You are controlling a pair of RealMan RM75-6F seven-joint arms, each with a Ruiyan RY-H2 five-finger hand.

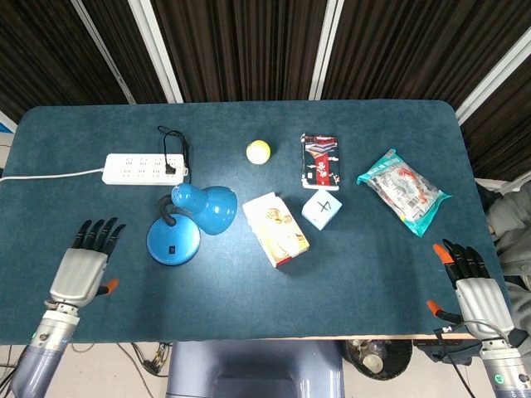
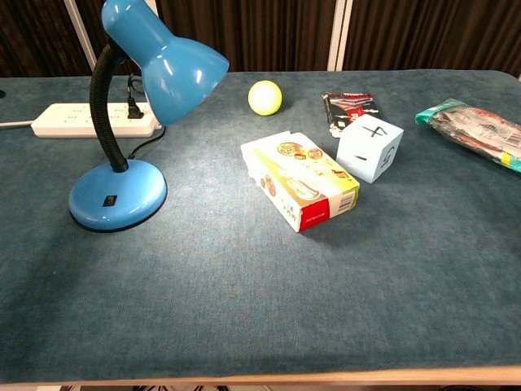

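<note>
At the lower edge of the head view, both arms are running out of frame, and neither robot hand is showing in the chest view. The left robot hand (image 1: pixel 81 267) is lying at lower left, fingers spread, holding nothing. The blue lamp (image 1: pixel 187 222) is standing on the table (image 1: pixel 348 274) just right of it, apart. The right robot hand (image 1: pixel 476 286) is resting spread at lower right.
</note>
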